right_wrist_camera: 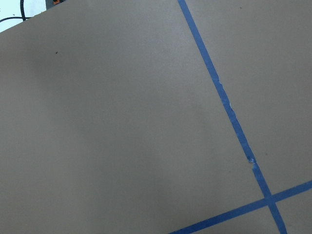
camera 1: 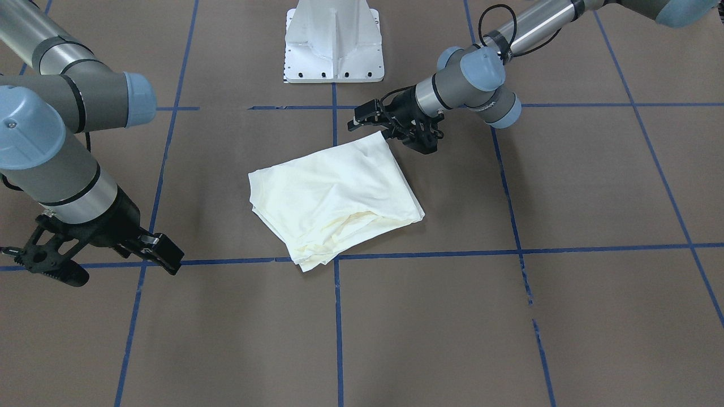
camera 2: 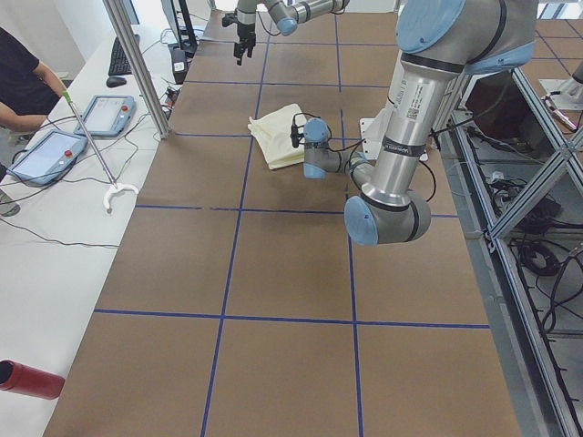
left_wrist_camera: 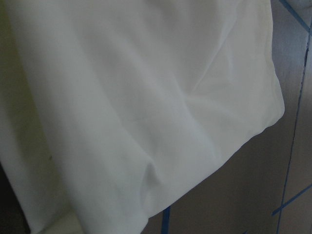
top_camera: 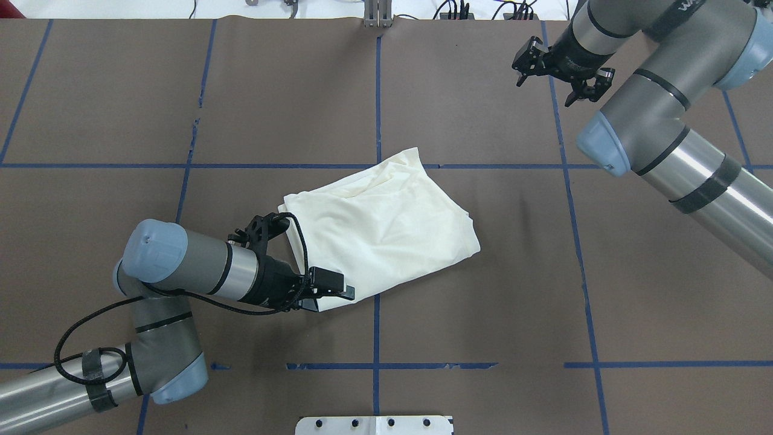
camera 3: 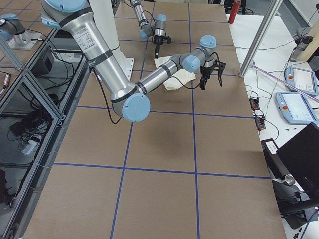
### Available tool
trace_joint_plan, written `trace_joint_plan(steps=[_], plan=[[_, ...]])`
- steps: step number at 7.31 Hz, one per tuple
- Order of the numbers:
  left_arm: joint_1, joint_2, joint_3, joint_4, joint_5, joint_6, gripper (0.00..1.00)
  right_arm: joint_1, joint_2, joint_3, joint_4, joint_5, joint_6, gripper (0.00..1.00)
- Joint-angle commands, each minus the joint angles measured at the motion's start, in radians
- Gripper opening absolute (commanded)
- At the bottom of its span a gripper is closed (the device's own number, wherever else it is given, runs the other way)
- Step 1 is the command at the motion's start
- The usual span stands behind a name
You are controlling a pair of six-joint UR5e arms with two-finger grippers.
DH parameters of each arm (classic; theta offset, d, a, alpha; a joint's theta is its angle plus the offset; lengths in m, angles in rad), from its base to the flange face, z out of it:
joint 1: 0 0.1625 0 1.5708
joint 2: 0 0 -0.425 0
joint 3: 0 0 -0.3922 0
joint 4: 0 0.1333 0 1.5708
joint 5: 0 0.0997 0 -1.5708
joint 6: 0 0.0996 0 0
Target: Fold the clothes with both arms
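Two grey metal arms (top_camera: 199,272) with light-blue joint caps (top_camera: 154,251), black grippers (top_camera: 543,90), looping black cables (top_camera: 301,244).

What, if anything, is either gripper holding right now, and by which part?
Nothing, as far as the views show. The right gripper hangs open above the table. The left gripper sits beside the folded T-shirt at its corner, not visibly gripping it.

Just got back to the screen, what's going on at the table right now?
Two arms are working on folding a shirt. The shirt lies folded into a rough rectangle mid-table, with no print showing. The left hand is low at the shirt's edge on the robot's left; it is open and not gripping the cloth. The right hand is open and holding nothing, well away from the shirt above bare table on the far side.
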Motion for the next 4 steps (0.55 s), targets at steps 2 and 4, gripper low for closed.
trace_joint_plan(steps=[2, 4], plan=[[-0.062, 0.057, -0.043, 0.002, -0.002, 0.040, 1.00, 0.017, -0.009, 0.030, -0.001, 0.004, -0.035, 1.00], [-0.256, 0.109, -0.044, 0.067, -0.007, 0.261, 1.00, 0.054, -0.087, 0.078, -0.002, 0.004, -0.174, 1.00]])
